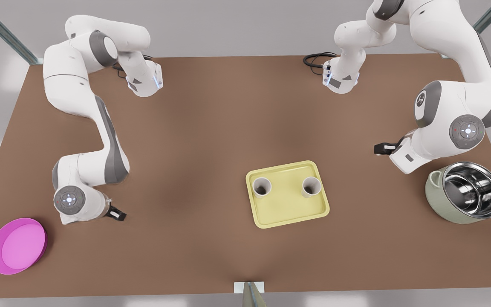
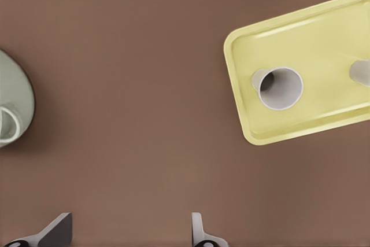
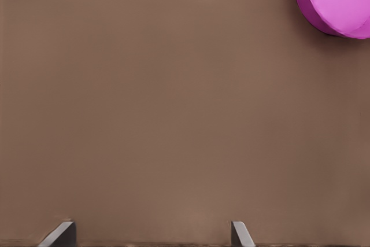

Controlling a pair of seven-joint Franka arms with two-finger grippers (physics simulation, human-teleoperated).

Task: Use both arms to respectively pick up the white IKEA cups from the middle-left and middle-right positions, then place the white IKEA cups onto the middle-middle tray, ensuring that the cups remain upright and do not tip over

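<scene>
two white cups [image 1: 261, 186] upright on yellow tray [image 1: 290, 213]

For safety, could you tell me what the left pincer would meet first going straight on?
The left pincer would probably meet bare table, between the green pot and the tray.

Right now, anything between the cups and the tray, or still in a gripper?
Nothing visible. Both cups stand upright on the tray, apart from each other. The left gripper, open, hangs near the pot; the right gripper, open, hangs near the pink dish.
</scene>
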